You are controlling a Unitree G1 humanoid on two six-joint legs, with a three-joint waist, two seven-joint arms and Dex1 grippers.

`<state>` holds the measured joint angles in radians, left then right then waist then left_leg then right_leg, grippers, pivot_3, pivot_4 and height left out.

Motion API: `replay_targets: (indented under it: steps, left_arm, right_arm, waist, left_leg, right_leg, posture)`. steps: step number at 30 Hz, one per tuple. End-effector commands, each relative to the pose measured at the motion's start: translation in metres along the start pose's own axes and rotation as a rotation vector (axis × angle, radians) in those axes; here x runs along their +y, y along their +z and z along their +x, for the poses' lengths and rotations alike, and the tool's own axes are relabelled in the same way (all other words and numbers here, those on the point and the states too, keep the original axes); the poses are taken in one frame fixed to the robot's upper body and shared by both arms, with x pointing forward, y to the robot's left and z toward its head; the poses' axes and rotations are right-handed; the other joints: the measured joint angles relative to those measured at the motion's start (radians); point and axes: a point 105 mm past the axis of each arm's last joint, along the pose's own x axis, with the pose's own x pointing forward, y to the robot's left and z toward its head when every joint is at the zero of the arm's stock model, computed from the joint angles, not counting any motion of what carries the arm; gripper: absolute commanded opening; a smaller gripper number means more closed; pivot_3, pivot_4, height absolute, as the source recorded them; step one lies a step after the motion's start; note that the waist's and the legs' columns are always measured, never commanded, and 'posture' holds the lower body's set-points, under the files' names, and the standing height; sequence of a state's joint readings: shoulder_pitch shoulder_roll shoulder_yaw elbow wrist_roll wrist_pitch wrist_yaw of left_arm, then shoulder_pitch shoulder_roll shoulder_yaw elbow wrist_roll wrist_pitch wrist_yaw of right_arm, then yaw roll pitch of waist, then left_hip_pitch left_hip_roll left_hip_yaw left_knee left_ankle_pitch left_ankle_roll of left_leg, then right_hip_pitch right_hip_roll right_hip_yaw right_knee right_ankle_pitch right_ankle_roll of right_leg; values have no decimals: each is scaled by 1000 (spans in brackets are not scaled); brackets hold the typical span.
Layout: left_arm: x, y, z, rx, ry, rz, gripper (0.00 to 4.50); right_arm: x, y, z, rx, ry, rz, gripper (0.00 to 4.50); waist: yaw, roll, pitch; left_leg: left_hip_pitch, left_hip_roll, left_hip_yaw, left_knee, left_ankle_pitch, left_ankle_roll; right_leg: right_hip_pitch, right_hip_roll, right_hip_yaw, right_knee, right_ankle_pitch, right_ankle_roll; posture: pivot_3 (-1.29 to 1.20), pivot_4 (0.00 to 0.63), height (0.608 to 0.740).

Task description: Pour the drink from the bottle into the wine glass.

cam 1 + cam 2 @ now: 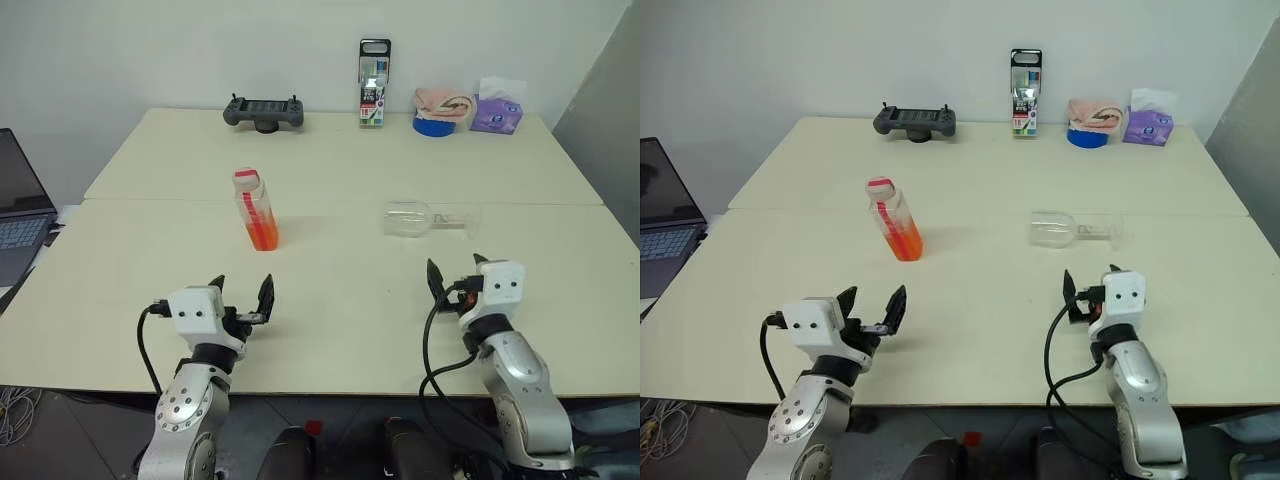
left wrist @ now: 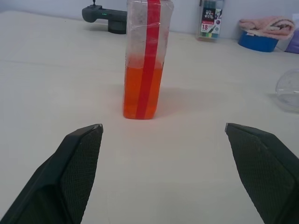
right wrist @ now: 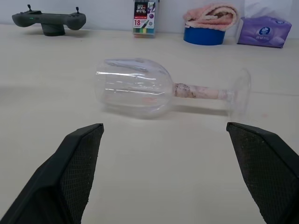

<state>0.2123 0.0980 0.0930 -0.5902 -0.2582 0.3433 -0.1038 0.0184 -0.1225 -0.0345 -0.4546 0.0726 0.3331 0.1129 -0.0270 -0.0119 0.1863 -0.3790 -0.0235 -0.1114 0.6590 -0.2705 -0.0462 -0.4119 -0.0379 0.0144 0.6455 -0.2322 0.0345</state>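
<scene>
Fingers of the left gripper (image 1: 242, 290) and right gripper (image 1: 456, 267) are spread wide, grasping nothing, both over the near edge of the cream table (image 1: 330, 330). Ahead of the left one, the bottle (image 1: 255, 209) stands upright, capped, its drink (image 2: 142, 92) filling the lower half. Ahead of the right, the wine glass (image 3: 140, 87) lies on its side, foot pointing right. Along the far edge by the white wall (image 1: 150, 50): controller (image 1: 263, 112), marker case (image 1: 374, 69), tape roll (image 1: 436, 125), tissue pack (image 1: 497, 115). A laptop (image 1: 20, 205) sits at left.
</scene>
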Motion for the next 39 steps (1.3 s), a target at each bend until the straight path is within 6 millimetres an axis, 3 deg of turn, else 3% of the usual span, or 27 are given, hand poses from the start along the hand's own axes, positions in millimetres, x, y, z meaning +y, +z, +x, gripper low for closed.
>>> replay_targets:
  steps: [1, 10, 17, 22, 29, 39]
  left_arm:
    - [-5, 10, 1, -36, -4, 13, 4479]
    - [-1, 9, 10, -39, 31, 8, 4479]
    - [20, 21, 48, -77, 64, 93, 4479]
    - [22, 32, 71, -116, 22, 137, 4479]
    - [26, 42, 99, -163, 1, 182, 4479]
    - [13, 47, 125, -216, -35, 187, 4479]
  right_arm:
    - [-1, 15, 2, -60, 2, -13, 4500]
    - [24, 22, 8, -72, 167, -16, 4500]
    - [79, 65, 28, -123, 579, -45, 4500]
    - [96, 87, 37, -142, 739, -65, 4500]
    - [117, 89, 26, -99, 942, -36, 4500]
    - [121, 88, 29, -105, 940, -39, 4500]
  waist:
    - [0, 0, 0]
    - [0, 0, 0]
    - [-1, -1, 0]
    - [0, -1, 0]
    - [1, -1, 1]
    - [1, -1, 1]
  left_leg:
    - [0, 0, 0, 0, 0, 0]
    - [0, 0, 0, 0, 0, -1]
    - [2, 0, 0, 1, 0, 0]
    - [1, 0, -1, 1, 0, 0]
    - [-1, 0, 0, 1, -1, -1]
    - [-1, -1, 0, 1, -1, -1]
  right_leg:
    - [0, 0, 0, 0, 0, 0]
    - [0, 1, 0, 0, 2, 3]
    - [1, 3, -1, 1, 4, 4]
    - [1, 3, -1, -1, 4, 5]
    - [-1, 2, -1, -1, 4, 4]
    - [-1, 2, 0, 0, 5, 6]
  posture:
    - [0, 150, 740]
    - [0, 150, 740]
    - [0, 150, 740]
    - [0, 150, 740]
    - [0, 150, 740]
    - [0, 150, 740]
